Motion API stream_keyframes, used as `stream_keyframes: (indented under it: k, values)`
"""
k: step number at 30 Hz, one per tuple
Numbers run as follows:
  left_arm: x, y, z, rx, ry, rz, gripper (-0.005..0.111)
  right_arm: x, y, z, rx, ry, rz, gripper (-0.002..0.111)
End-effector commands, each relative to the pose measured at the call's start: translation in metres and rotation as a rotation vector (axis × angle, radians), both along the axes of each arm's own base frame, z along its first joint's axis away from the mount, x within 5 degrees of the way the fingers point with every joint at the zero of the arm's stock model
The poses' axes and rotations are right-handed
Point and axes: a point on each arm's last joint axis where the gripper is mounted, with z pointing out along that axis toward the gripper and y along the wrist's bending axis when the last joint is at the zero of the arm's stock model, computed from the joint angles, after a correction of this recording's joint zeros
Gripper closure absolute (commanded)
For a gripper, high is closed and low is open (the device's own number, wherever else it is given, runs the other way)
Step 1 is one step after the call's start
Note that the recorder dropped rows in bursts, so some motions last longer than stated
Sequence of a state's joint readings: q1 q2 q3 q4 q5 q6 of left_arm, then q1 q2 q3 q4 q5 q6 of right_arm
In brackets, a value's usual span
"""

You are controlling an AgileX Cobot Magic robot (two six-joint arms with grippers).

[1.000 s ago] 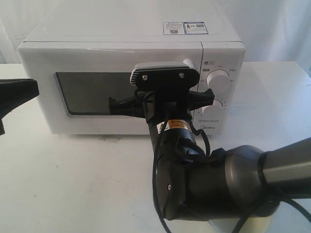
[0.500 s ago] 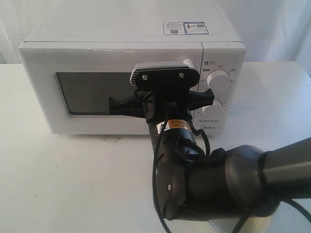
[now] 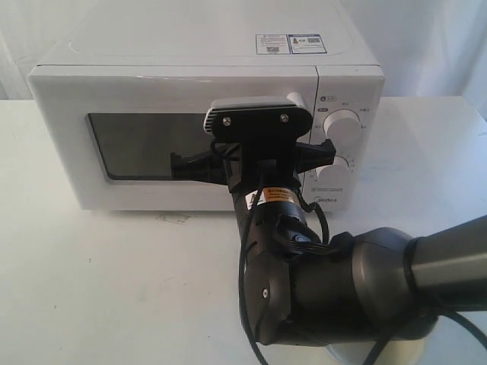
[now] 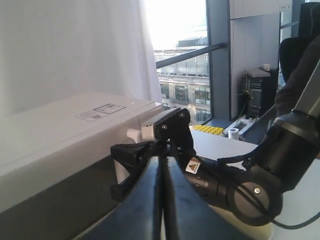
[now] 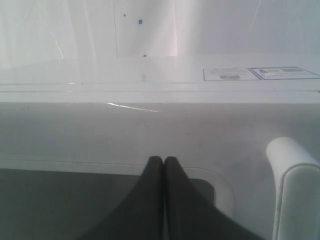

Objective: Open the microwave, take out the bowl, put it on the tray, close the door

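The white microwave (image 3: pixel 190 68) stands shut on the table, its door (image 3: pixel 137 91) with the dark window (image 3: pixel 137 144) closed flush. My right gripper (image 5: pixel 163 160) is shut with nothing in it, its tips up against the door just beside the white bar handle (image 5: pixel 295 185). In the exterior view the right wrist (image 3: pixel 259 122) hides those tips. My left gripper (image 4: pixel 162 160) is shut and empty, held off to the side of the microwave (image 4: pixel 75 130) and aimed toward the right wrist (image 4: pixel 165 145). The bowl is hidden.
Two round knobs (image 3: pixel 342 122) sit on the oven's right panel. The bulky right arm (image 3: pixel 342 281) fills the lower right foreground over a white rounded rim (image 3: pixel 365 353) at the bottom edge. Bare white table (image 3: pixel 114 289) spreads before the oven.
The left gripper, seen at the exterior view's left edge a second ago, has drawn out of that view. The right arm and the door have not moved.
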State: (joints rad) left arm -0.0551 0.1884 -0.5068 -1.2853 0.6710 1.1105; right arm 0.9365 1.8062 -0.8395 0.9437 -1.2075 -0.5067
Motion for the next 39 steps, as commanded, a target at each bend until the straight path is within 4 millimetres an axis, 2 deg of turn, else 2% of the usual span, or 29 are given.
stream_keyframes:
  k: [1,8,12,21,29,34,39]
  values:
    - [-0.001,0.000,-0.004,-0.124,0.145,-0.023,0.107,-0.001,-0.002,0.004,-0.001,-0.016,-0.007,0.108]
    - [-0.010,0.008,-0.010,-0.191,0.056,0.090,0.107,-0.001,-0.002,0.004,-0.001,-0.016,-0.007,0.108]
    - [-0.015,0.010,-0.021,-0.165,0.012,0.145,0.107,-0.001,-0.002,0.004,-0.001,-0.016,-0.007,0.108]
    - [0.012,0.018,-0.064,-0.228,0.163,0.262,0.107,-0.001,-0.002,0.004,-0.001,-0.016,-0.007,0.108]
    - [0.033,0.042,-0.107,-0.206,0.344,0.578,0.107,-0.001,-0.002,0.004,-0.001,-0.016,-0.007,0.108]
    - [0.036,0.055,-0.118,-0.175,0.412,0.742,0.107,-0.001,-0.002,0.004,-0.001,-0.016,-0.007,0.108]
    - [0.036,0.060,-0.120,-0.108,0.387,0.802,0.107,-0.001,-0.002,0.004,0.020,-0.014,-0.005,0.108]
